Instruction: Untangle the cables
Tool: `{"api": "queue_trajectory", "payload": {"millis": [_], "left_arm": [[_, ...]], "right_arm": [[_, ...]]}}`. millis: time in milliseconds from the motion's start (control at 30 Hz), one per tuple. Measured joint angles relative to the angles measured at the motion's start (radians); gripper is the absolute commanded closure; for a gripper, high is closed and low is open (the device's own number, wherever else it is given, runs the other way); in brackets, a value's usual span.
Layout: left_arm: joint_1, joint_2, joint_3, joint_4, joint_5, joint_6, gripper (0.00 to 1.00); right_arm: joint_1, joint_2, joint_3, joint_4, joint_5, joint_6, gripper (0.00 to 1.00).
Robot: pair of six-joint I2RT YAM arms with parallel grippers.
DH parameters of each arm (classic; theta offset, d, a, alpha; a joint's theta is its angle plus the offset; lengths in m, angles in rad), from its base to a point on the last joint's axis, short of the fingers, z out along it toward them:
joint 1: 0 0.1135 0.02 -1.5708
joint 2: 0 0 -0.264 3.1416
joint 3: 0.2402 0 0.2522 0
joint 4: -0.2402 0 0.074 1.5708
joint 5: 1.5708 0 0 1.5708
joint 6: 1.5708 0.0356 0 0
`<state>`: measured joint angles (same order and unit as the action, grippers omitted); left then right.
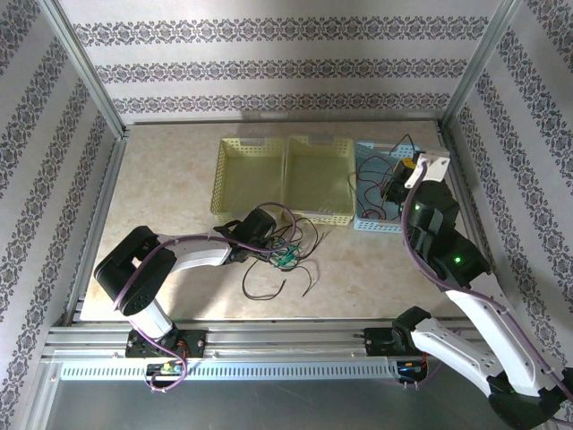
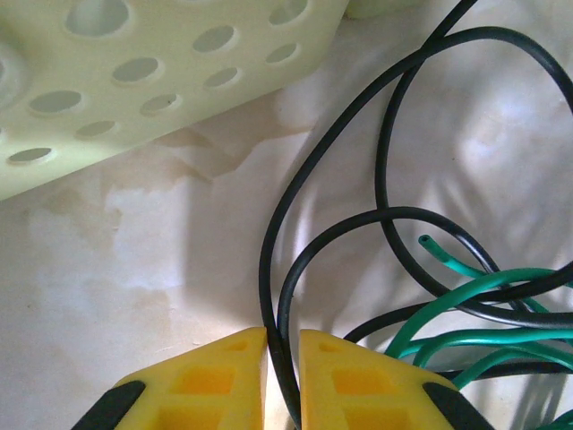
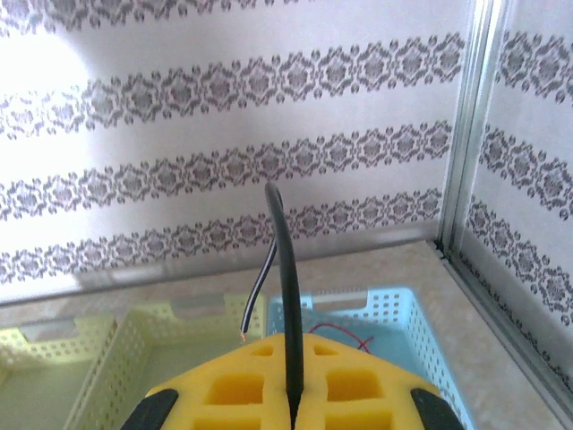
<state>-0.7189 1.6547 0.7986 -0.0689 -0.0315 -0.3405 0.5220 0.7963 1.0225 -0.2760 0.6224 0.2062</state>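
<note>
Right gripper [image 3: 294,354] is clamping a black cable [image 3: 285,269] upright above the blue basket [image 3: 421,340], likely for sorting there; left of that basket, left gripper [image 2: 282,345] is pinching a black strand [image 2: 267,269], seemingly anchoring the tangled cables [image 1: 282,255].

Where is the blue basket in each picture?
Top view: blue basket at the back right, beside the yellow baskets.
Right wrist: blue basket low, right of middle, behind the fingers.
Left wrist: a yellow basket wall at top left, cables beside it.
Shared landmark: the yellow baskets.
</note>
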Motion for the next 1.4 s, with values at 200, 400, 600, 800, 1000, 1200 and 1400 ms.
{"api": "queue_trajectory", "payload": {"millis": [200, 400, 600, 800, 1000, 1200, 1400], "left_arm": [[0.0, 0.0, 0.0, 0.002, 0.0, 0.0, 0.84], [0.0, 0.0, -0.001, 0.003, 0.001, -0.004, 0.84], [0.0, 0.0, -0.004, 0.003, 0.001, -0.008, 0.84], [0.0, 0.0, -0.004, 0.003, 0.0, -0.012, 0.84], [0.0, -0.001, -0.004, 0.003, 0.0, -0.012, 0.84], [0.0, -0.011, -0.005, 0.003, 0.0, -0.011, 0.84], [0.0, -0.014, -0.005, 0.003, 0.001, -0.011, 0.84]], "right_arm": [[-0.018, 0.085, 0.064, 0.067, -0.047, -0.013, 1.0], [-0.082, 0.243, 0.154, 0.124, -0.138, -0.031, 1.0], [-0.128, 0.424, 0.231, 0.179, -0.24, -0.01, 1.0], [-0.127, 0.646, 0.246, 0.198, -0.314, 0.04, 1.0], [-0.127, 0.771, 0.193, 0.175, -0.393, 0.134, 0.92], [-0.128, 0.768, 0.124, 0.161, -0.422, 0.199, 0.55], [-0.128, 0.64, 0.064, 0.124, -0.398, 0.206, 0.52]]}}
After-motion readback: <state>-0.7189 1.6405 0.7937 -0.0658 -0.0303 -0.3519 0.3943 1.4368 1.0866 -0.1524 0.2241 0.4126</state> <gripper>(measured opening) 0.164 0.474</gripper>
